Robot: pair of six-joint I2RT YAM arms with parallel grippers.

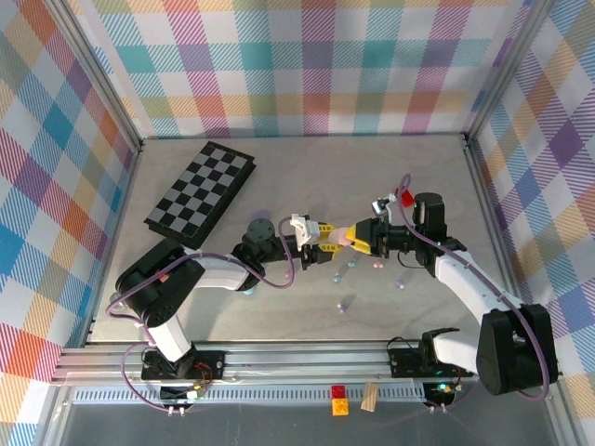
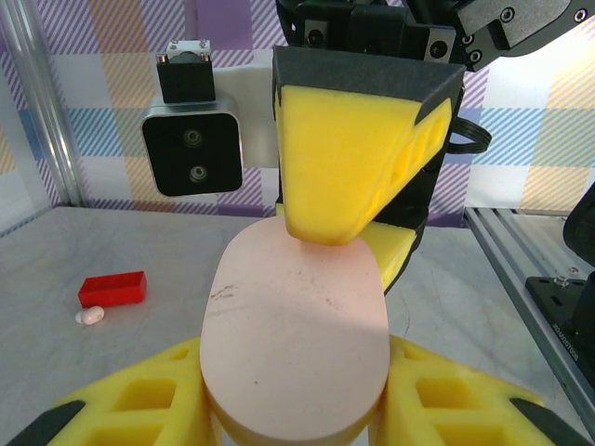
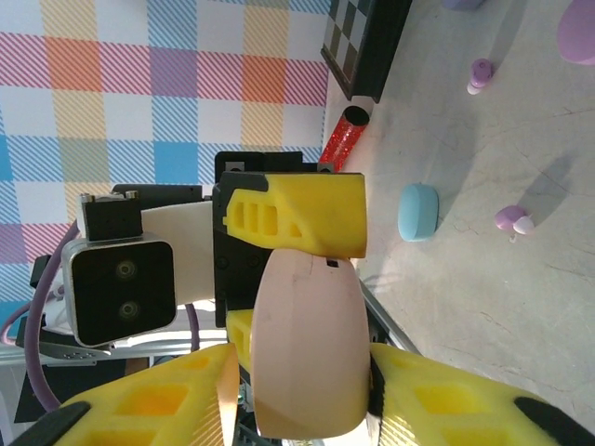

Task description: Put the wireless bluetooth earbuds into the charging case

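The pink charging case [image 2: 296,325] hangs above the bench [image 1: 279,158] at its middle, between the two arms, most likely so that one arm can steady it or pass it across before any bud goes in. The left pincer [image 2: 293,400] is closed tight on the near end of the case, one yellow foam finger on either flank. The right pincer [image 3: 299,395] brackets the opposite end, with one finger lying on top of the shell in the left wrist view. Whether its fingers press on the case or stand just clear of it I cannot tell. The case lid looks shut, so I judge that no insertion has begun. The earbuds lie loose on the bench, apart from the held case. A lavender-and-pink bud [image 3: 513,220] lies near a light-blue case [image 3: 418,212], and a pale bud [image 2: 90,317] lies just beside a red block [image 2: 112,288]. A folded chessboard [image 1: 200,190] rests well off to the left. The pink shell shows faint scuffs, and I can read no brand or lettering on it.
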